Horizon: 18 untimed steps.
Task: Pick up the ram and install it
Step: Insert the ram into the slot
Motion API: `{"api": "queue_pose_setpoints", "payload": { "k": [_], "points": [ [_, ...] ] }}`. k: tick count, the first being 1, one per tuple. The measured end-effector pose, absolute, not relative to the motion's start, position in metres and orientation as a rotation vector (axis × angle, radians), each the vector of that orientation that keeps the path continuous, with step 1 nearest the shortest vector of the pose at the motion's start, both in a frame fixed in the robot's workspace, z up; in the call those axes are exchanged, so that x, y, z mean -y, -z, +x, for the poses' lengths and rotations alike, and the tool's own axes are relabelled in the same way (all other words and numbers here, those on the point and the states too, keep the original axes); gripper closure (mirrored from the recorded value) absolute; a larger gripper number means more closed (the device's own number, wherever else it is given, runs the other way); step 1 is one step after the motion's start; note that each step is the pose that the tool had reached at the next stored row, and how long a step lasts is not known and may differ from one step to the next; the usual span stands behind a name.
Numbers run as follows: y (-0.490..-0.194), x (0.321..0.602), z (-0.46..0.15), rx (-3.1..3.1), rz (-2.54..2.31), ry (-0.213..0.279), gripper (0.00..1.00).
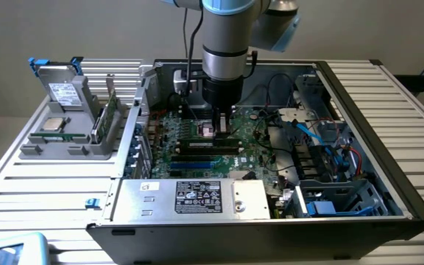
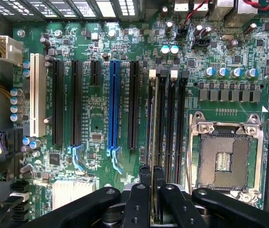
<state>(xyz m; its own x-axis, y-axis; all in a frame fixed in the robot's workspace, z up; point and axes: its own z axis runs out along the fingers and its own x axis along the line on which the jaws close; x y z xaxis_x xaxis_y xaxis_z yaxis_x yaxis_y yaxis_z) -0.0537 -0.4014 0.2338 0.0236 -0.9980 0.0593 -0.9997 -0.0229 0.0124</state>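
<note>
The ram (image 2: 152, 128) stands on edge in a black memory slot of the motherboard (image 2: 96, 118), clamped between the tool (image 2: 151, 173) fingers (image 2: 144, 190), which are closed flat against its two faces; in the exterior view the ram (image 1: 209, 143) lies as a long dark strip directly under the tool (image 1: 218, 130), with the arm (image 1: 227, 44) dropping straight down into the case.

Behind the arm is a plain pale wall (image 1: 86, 27); below it a white slatted bench (image 1: 388, 110) carries everything, its ribs running out on both sides of the tool. On the bench sits a dark computer case (image 1: 271, 237), lying with its side open, and the tool is down inside it; a silver power supply (image 1: 197, 201) with a white label sits in the case on the near side of the tool. Well apart from the tool, toward the exterior view's left, a grey holder (image 1: 64, 149) rests on the bench; a green board (image 1: 109, 118) stands on edge in it.

On the motherboard, just beside the gripped ram, run further black memory slots (image 2: 178, 118); farther off on that same board lie a blue expansion slot (image 2: 114, 104) and a white one (image 2: 38, 95); on the ram's other side sits the square processor socket (image 2: 225, 156), its metal frame around bare contacts.
</note>
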Motion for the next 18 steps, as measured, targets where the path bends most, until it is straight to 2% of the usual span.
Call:
{"api": "queue_pose_setpoints", "payload": {
  "k": [18],
  "points": [
    [-0.2281, 0.4012, -0.0536, 2.154, 2.217, -0.052, 0.86]
  ]
}}
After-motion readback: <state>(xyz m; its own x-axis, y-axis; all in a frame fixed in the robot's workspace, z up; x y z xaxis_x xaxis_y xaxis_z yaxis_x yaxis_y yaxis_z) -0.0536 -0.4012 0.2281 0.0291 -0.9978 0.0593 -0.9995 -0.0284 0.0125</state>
